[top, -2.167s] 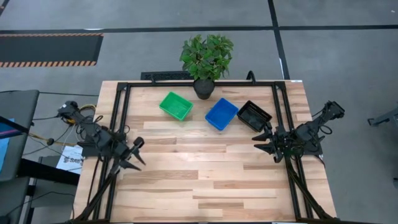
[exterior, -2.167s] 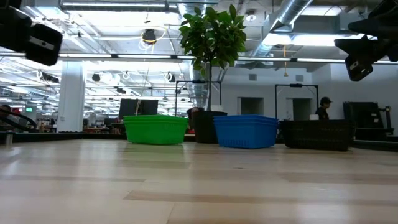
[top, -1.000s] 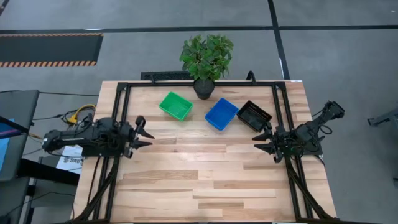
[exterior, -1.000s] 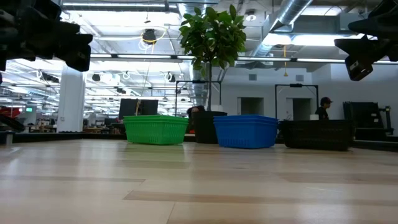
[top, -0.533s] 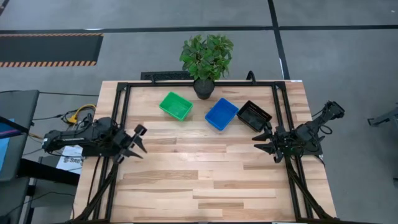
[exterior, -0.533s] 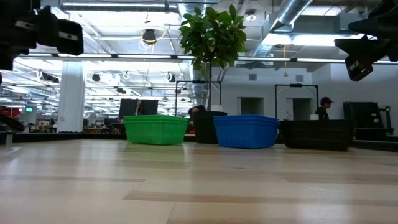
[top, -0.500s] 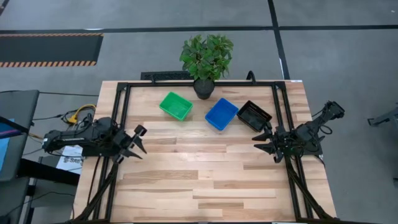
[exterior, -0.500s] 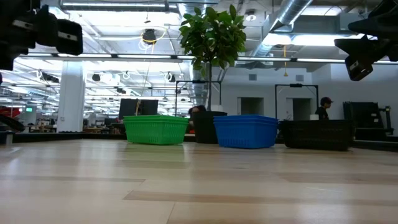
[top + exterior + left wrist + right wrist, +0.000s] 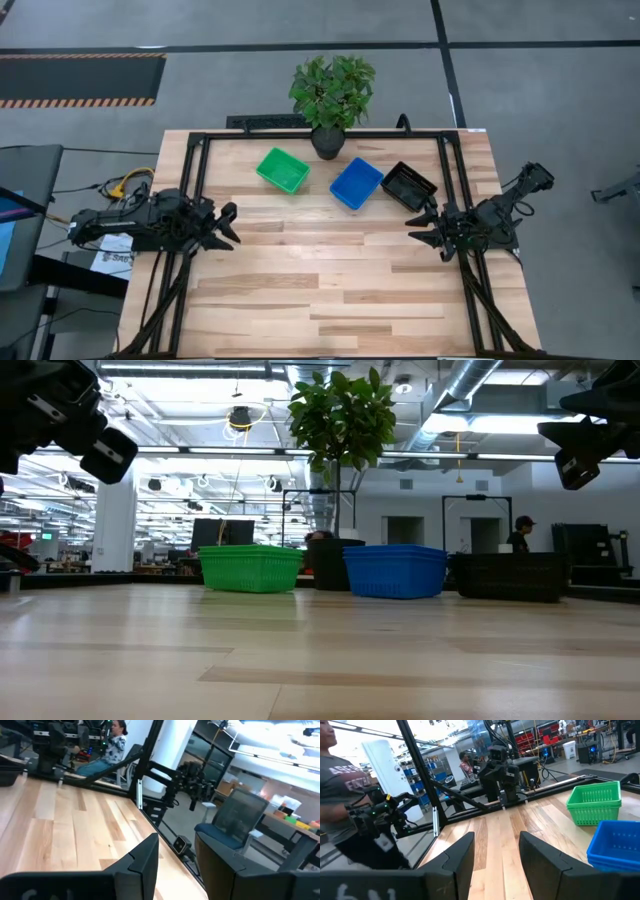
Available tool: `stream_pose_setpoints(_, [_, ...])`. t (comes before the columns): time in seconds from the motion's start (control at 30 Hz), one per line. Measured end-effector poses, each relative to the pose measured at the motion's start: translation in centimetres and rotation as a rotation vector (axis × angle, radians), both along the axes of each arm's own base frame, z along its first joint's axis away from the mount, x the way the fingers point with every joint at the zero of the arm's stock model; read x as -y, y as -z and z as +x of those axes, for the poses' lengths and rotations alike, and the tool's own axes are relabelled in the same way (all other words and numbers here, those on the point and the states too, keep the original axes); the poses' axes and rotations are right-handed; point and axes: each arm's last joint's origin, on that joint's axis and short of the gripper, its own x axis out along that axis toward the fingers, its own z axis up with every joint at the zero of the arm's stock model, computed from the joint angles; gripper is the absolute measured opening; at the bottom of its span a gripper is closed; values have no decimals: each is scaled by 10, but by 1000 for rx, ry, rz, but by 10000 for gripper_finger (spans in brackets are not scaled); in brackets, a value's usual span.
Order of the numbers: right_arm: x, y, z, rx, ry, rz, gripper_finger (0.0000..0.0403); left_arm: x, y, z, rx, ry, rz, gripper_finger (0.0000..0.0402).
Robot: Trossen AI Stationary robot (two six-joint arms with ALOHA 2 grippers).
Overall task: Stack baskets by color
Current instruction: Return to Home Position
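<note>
A green basket (image 9: 283, 169), a blue basket (image 9: 357, 183) and a black basket (image 9: 408, 186) stand on their bottoms in a row on the table's far half, in front of a potted plant (image 9: 331, 95). The low view shows the green basket (image 9: 250, 568), the blue basket (image 9: 395, 571) and the black basket (image 9: 510, 576) side by side. My left gripper (image 9: 226, 226) hovers open at the table's left edge, pointing level across the table. My right gripper (image 9: 425, 228) hovers open at the right edge, just near of the black basket. Neither has anything between its fingers.
A black metal frame (image 9: 196, 190) runs along the table's left, right and far sides. The plant's pot (image 9: 327, 142) stands between the green and blue baskets at the far edge. Bare wood (image 9: 320, 280) fills the near half. A person (image 9: 340, 795) stands beyond the table.
My left gripper has rolled about the line it points along and swung a little at the wrist, staying above the table's left edge; its fingers keep the same gap. The baskets have not moved.
</note>
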Motion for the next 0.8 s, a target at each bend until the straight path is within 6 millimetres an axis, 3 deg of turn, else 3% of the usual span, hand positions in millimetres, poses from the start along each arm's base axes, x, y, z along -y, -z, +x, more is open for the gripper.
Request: stream_pose_setpoints(0.8, [0, 0, 0, 0, 0, 0, 178, 0, 0, 0, -1, -12, -3, 116])
